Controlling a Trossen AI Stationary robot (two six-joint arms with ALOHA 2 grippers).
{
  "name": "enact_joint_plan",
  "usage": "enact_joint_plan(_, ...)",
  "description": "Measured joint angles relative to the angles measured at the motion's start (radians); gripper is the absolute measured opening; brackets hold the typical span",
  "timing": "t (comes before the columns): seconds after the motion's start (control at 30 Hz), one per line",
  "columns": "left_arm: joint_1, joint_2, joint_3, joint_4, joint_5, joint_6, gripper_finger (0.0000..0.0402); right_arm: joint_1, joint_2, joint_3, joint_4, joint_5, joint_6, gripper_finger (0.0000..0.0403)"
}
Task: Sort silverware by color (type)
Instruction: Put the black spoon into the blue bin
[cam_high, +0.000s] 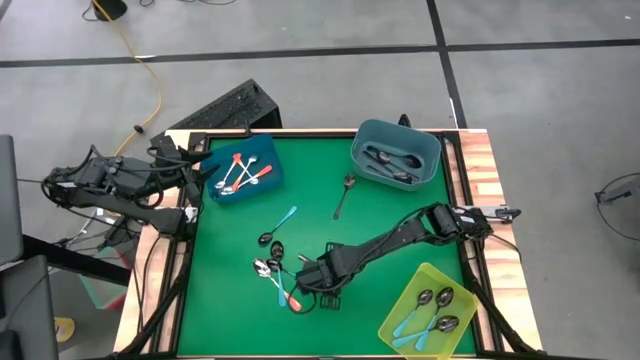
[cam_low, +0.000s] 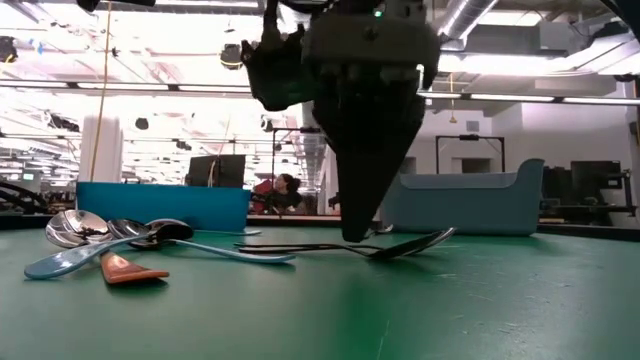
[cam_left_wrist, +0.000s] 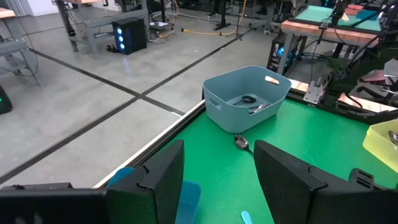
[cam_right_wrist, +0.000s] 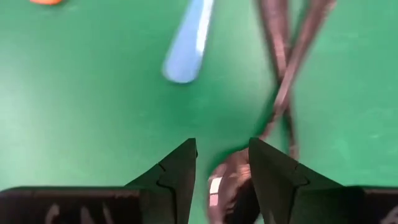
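Sorting partly done. Blue bin (cam_high: 245, 172) holds several orange-handled spoons; grey bin (cam_high: 396, 157) holds dark ones; yellow bin (cam_high: 432, 312) holds light-blue-handled ones. Left on the bench (cam_high: 400, 225): a mixed cluster of spoons (cam_high: 277, 272), a blue spoon (cam_high: 280, 225) near it, and a dark spoon (cam_high: 344, 195) just beside the grey bin.

Right end effector (cam_right_wrist: 222, 163) low over the cluster, fingers apart around a dark spoon's bowl (cam_right_wrist: 227, 183), not yet closed on it.

Left end effector (cam_left_wrist: 217, 168) parked partly open at the blue bin, empty.

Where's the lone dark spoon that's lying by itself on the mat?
In the high view, the lone dark spoon lies just below-left of the grey-blue bin.
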Motion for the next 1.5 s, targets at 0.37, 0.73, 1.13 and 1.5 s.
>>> enact_joint_plan(0.37, 0.000, 0.000, 0.000, 0.000, -0.025, 0.011, 0.0179, -0.048, 0.000, -0.001, -0.005, 0.024, -0.029, 0.0159)
enact_joint_plan(0.73, 0.000, 0.000, 0.000, 0.000, -0.026, 0.012, 0.0179, -0.043, 0.011, -0.036, 0.029, 0.017, -0.034, 0.0139)
enact_joint_plan(1.13, 0.000, 0.000, 0.000, 0.000, -0.050, 0.016, 0.0179, -0.049, 0.010, -0.040, 0.019, 0.023, -0.031, 0.0042)
enact_joint_plan(1.5, 0.000, 0.000, 0.000, 0.000, -0.052, 0.015, 0.0179, -0.049, -0.008, -0.044, 0.014, 0.023, -0.050, 0.0006)
